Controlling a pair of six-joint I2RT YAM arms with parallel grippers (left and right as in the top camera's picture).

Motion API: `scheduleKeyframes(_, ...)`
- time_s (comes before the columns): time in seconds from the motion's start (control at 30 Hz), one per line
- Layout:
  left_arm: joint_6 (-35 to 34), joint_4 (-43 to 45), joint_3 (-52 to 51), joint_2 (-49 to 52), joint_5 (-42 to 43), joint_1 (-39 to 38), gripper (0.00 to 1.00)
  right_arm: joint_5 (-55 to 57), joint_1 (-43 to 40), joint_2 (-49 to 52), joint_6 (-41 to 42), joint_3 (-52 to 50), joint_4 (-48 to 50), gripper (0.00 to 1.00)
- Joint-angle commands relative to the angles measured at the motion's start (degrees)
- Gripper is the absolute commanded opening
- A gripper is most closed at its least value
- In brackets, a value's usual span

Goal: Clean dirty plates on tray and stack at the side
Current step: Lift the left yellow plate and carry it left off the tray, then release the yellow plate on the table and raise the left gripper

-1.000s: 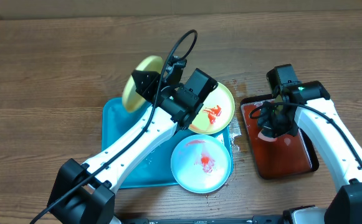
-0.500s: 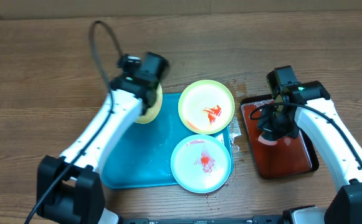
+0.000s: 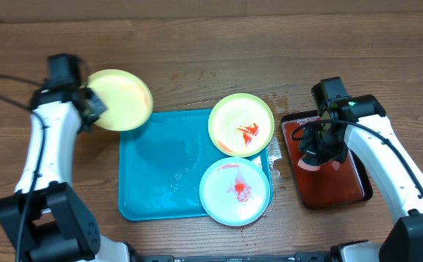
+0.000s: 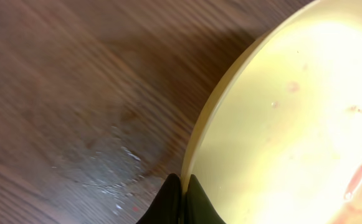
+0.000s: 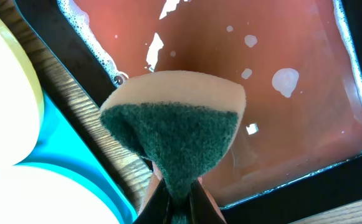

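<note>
The left gripper (image 3: 92, 109) is pinched tight on the rim of the yellow-green plate (image 3: 120, 109), out over the bare tabletop (image 3: 196, 58) just left of the turquoise tray (image 3: 160, 167). The right gripper (image 5: 174, 190) is clamped on a green sponge (image 5: 174, 124) above the black tray (image 3: 342, 191).

plates: three, count them: yellow-green plate (image 3: 120, 100), pale green plate (image 3: 241, 124), pale blue plate (image 3: 235, 191)
trays: two: turquoise tray (image 3: 153, 167), black tray (image 5: 65, 37)
sponge (image 5: 174, 118): just one

A robotics lab bench, to judge by two white robot arms (image 3: 47, 156) at a wood-grain table (image 3: 269, 44) bearing a turquoise tray (image 3: 160, 167), plastic plates (image 3: 229, 120) and a black tray (image 3: 335, 185) of soapy water.
</note>
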Motion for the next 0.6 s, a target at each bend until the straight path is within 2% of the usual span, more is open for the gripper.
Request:
scheduleKeyframes(0.0,-2.2,0.6,0.9,-0.5,4.5,5.6,0.04,-0.5,-0.2,-1.6,0.0,0.1,0.2,0.04)
scheduleKeyframes(0.3,-1.4,0.9,0.8,2.3,6.3,20.7,0.05,-0.5,-0.2,-1.6,0.0,0.1,0.2,0.04)
scheduleKeyframes(0.57,0.4,2.3,0.8,6.7,6.2,23.6,0.04,-0.6,-0.2,-1.6,0.0,0.1,0.1,0.04)
